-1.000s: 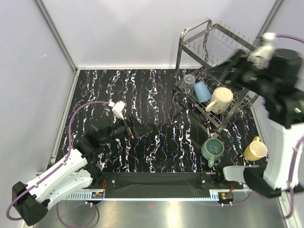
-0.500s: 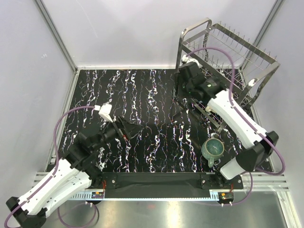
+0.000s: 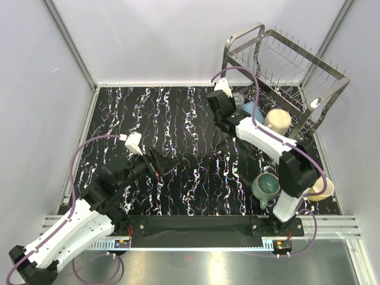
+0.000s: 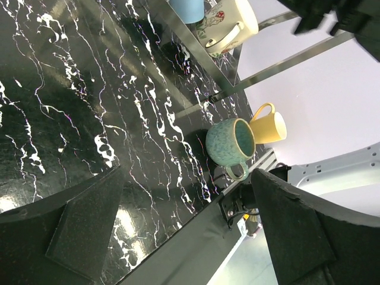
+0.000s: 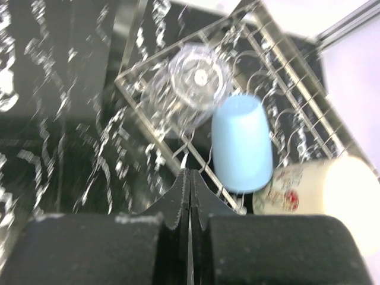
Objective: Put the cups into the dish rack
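Right end effector (image 5: 190, 181) pinched closed, empty | light-blue cup (image 5: 242, 142) just beyond tips, in dish rack (image 3: 244, 32)

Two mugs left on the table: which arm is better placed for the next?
Probably the right: the teal mug and yellow mug sit by its base, on the rack side. The right gripper is shut; the left gripper is open but mid-table, farther from the rack.

Overhead view, two wrist close-ups (rack (image 3: 291, 54) shared)
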Robot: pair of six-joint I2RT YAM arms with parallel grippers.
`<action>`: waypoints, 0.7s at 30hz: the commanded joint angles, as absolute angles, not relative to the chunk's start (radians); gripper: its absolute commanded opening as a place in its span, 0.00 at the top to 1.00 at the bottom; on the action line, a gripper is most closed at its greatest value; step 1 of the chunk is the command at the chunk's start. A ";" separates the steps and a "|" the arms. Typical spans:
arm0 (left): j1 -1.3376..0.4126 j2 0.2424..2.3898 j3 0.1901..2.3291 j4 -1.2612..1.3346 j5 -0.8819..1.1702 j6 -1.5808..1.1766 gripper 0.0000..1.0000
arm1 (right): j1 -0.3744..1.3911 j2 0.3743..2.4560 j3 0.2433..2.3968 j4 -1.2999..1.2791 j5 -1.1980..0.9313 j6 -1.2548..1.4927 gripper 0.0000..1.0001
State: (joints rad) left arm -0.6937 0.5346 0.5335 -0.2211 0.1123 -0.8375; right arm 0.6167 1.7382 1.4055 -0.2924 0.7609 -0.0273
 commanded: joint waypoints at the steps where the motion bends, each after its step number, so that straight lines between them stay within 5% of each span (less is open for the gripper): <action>1: -0.696 0.548 0.543 -0.178 0.124 -0.810 0.06 | 0.614 1.804 1.436 -0.088 0.899 -0.150 1.00; 10: -0.695 0.535 0.548 -0.196 0.135 -0.788 0.05 | 0.580 1.908 1.402 0.196 1.029 -0.356 1.00; 21: -0.690 0.560 0.528 -0.181 0.163 -0.776 0.05 | 0.506 1.942 1.391 0.212 1.012 -0.350 1.00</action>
